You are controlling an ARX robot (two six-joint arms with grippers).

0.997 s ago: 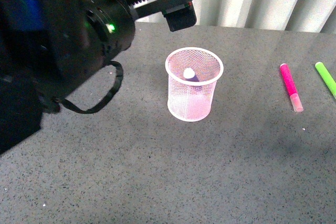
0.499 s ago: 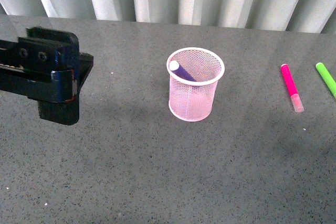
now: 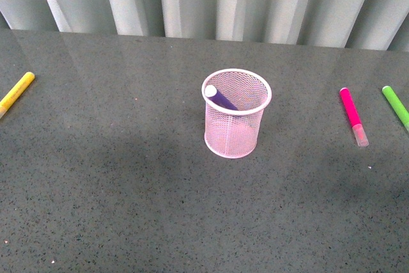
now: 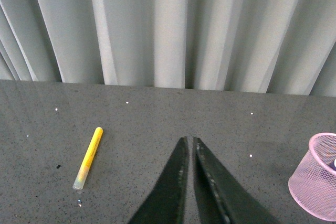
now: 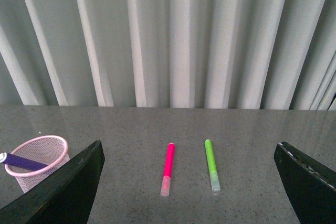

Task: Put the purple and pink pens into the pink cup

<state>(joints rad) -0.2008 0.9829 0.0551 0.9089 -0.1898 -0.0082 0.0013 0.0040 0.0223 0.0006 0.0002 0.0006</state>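
Our pink pen (image 3: 353, 116) lies right of the pink cup (image 3: 233, 131), lengthwise ahead of our wide-apart right claw (image 5: 189, 148). Our left claw (image 4: 189, 141) is pressed together.

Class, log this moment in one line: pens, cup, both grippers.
purple pen: inside pink cup | pink pen: lying on table | left gripper: shut, empty | right gripper: open, empty
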